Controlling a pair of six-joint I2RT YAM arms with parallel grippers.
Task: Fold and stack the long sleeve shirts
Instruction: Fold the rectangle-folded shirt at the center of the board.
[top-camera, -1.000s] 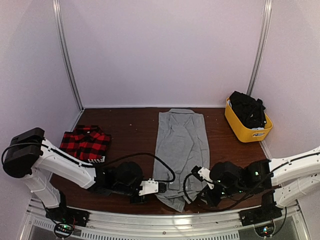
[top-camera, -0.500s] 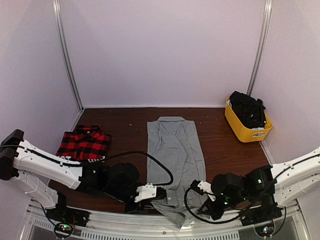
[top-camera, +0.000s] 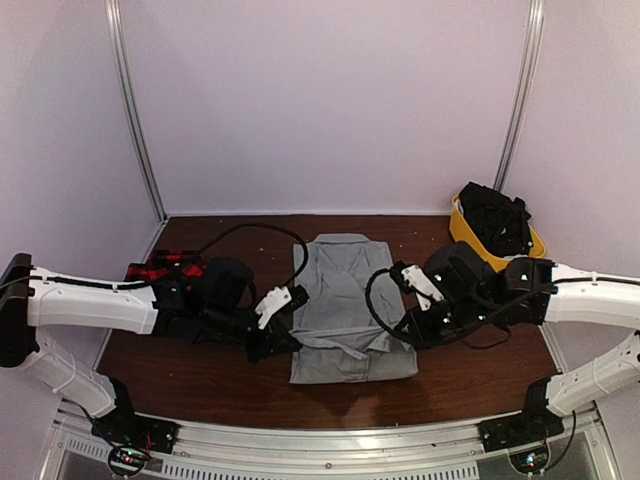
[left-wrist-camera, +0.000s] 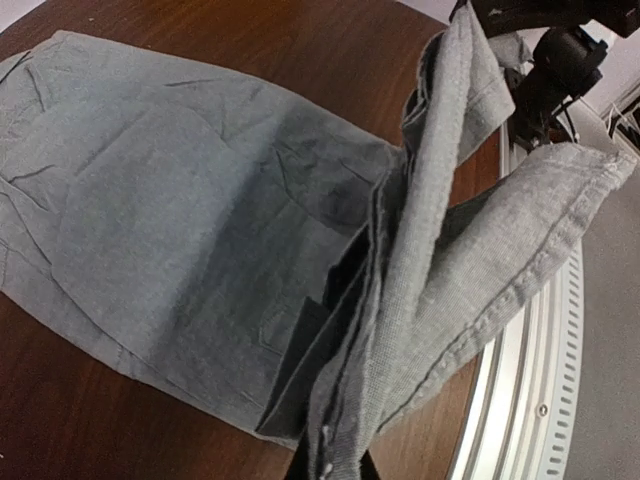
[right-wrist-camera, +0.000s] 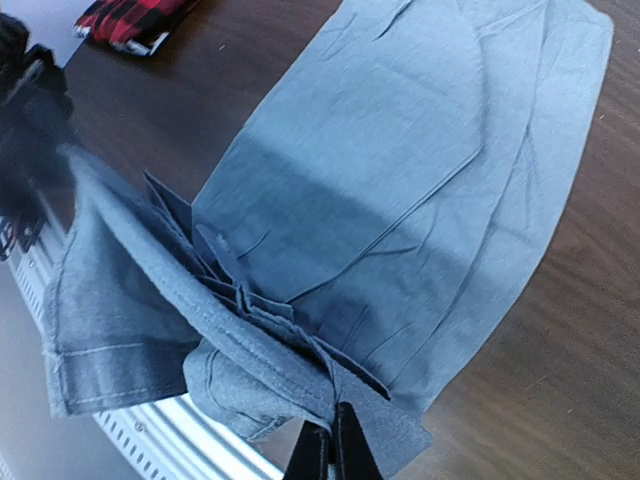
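Note:
The plain grey shirt (top-camera: 345, 300) lies lengthwise on the middle of the table, collar at the far end. Its near hem is lifted and doubled back over its lower half. My left gripper (top-camera: 285, 340) is shut on the hem's left corner; the pinched cloth (left-wrist-camera: 400, 330) fills the left wrist view. My right gripper (top-camera: 405, 330) is shut on the hem's right corner (right-wrist-camera: 300, 370). Both hold the cloth just above the shirt's middle. The red-and-black plaid shirt (top-camera: 160, 272) lies folded at the left, mostly behind my left arm; it also shows in the right wrist view (right-wrist-camera: 135, 20).
A yellow bin (top-camera: 500, 262) with dark clothes in it stands at the back right. The metal rail (top-camera: 320, 450) runs along the table's near edge. White walls close the table at the back and sides.
Both grippers have carried the grey shirt's near hem from the table's front edge up and away, over the shirt's middle. The shirt now lies doubled at its near end.

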